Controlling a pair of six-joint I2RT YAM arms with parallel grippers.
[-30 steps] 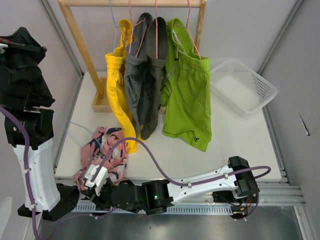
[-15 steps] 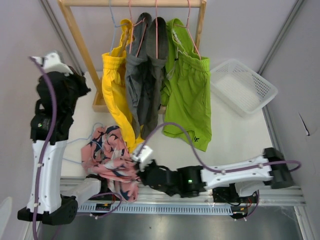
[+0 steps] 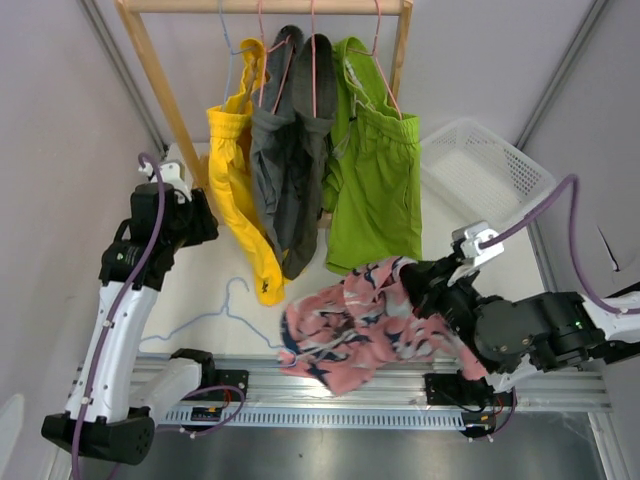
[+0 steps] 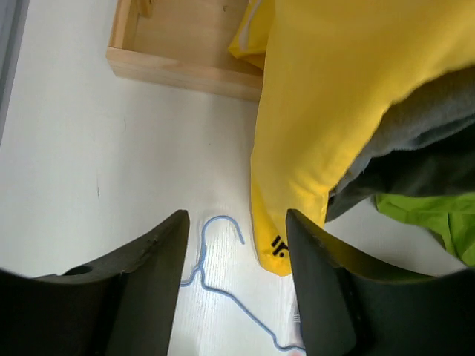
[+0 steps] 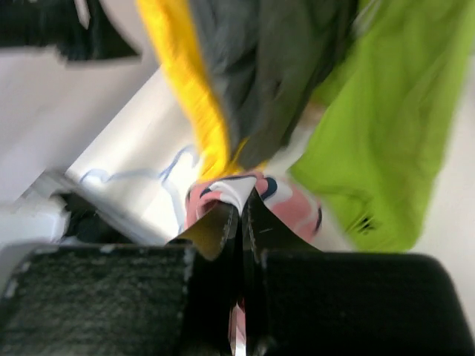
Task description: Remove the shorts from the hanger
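The pink patterned shorts [image 3: 345, 325] hang in the air over the table's front, and my right gripper [image 3: 418, 278] is shut on their upper edge; in the right wrist view the fabric [image 5: 293, 204] is pinched at the gripper's [image 5: 242, 202] tips. A bare blue hanger [image 3: 215, 315] lies flat on the table. My left gripper [image 3: 205, 225] stands open and empty above the hanger's hook [image 4: 203, 261], beside the yellow shorts [image 4: 326, 111]. Yellow [image 3: 235, 180], dark grey [image 3: 290, 170] and lime green shorts [image 3: 375, 190] hang on hangers from the wooden rail [image 3: 265, 6].
A white mesh basket [image 3: 485, 165] sits at the back right of the table. The rack's wooden base [image 4: 185, 44] and post [image 3: 165, 95] stand at the back left, close to my left arm. The metal rail [image 3: 330, 415] runs along the front.
My right gripper has carried the pink shorts from the front left to the right, off the blue hanger. The left gripper has opened, and the hanger now lies on the table.
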